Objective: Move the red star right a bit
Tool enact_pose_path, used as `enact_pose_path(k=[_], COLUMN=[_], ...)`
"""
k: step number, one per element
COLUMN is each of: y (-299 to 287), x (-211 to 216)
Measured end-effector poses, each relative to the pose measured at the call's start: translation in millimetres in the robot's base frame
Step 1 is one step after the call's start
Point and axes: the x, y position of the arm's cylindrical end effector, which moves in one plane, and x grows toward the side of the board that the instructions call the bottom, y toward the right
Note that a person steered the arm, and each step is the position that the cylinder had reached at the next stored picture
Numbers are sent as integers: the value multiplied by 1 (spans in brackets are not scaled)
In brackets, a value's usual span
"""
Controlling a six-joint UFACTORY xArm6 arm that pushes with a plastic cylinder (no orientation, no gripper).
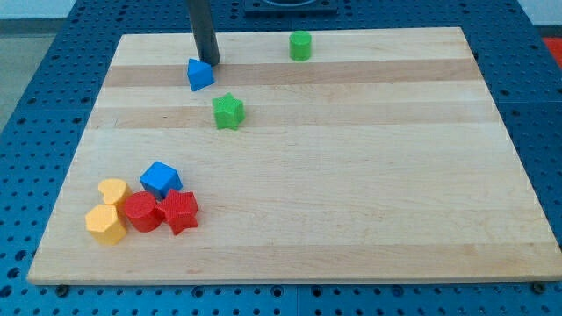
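Observation:
The red star (181, 211) lies near the view's bottom left of the wooden board (351, 175). It touches a red round block (140, 211) on its left and a blue cube (161, 179) just above. My tip (212, 61) is far from it, near the view's top left, right beside the upper right of a blue wedge-like block (200, 75).
Two yellow blocks, a heart (113, 190) and a faceted block (106, 224), sit left of the red round block. A green star (228, 111) lies below the blue wedge-like block. A green cylinder-like block (300, 46) stands near the top edge.

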Motion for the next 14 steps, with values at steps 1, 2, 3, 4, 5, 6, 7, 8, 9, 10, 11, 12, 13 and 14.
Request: enact_pose_path(k=[1,2,3,4,5,6,7,8,9,10,11,12,13,14], y=[-7,-17,-33,-35,-35,-35,-43,-54,-65,-67,-68,-68,-68,-69], x=[20,39,50,72,97,122,132,132,134,147,166,178,188,197])
